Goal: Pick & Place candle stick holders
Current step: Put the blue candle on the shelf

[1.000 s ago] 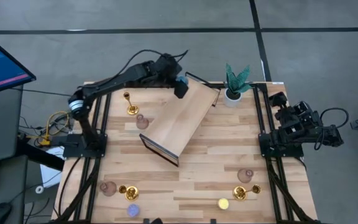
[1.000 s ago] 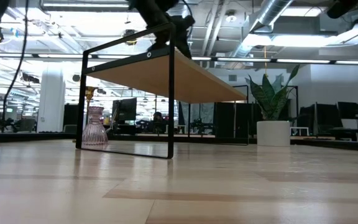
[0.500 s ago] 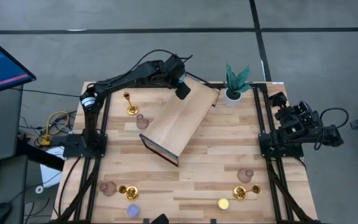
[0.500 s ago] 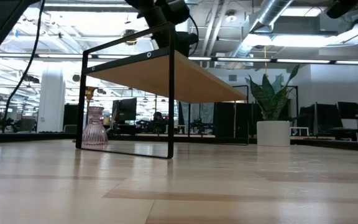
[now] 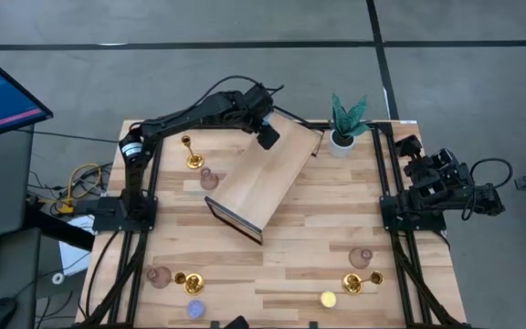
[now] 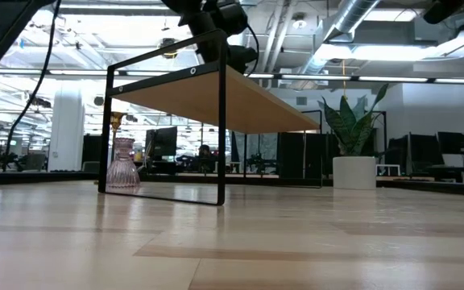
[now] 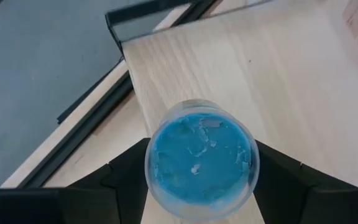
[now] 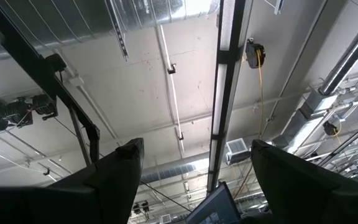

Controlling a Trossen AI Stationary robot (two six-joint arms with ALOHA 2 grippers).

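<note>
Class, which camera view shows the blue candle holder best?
The left wrist view: the blue candle holder fills it, clamped in the left gripper above the wooden shelf. The other views do not show it clearly.

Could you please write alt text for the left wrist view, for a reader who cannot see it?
The left gripper holds a small round blue candle holder between its two dark fingers, just above the light wooden top of a black-framed shelf. Grey floor shows beyond the shelf's edge.

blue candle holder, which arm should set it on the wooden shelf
Left. Its pincer already grips the blue candle holder above the wooden shelf. The right arm's pincer sits folded off the table's edge, empty.
</note>
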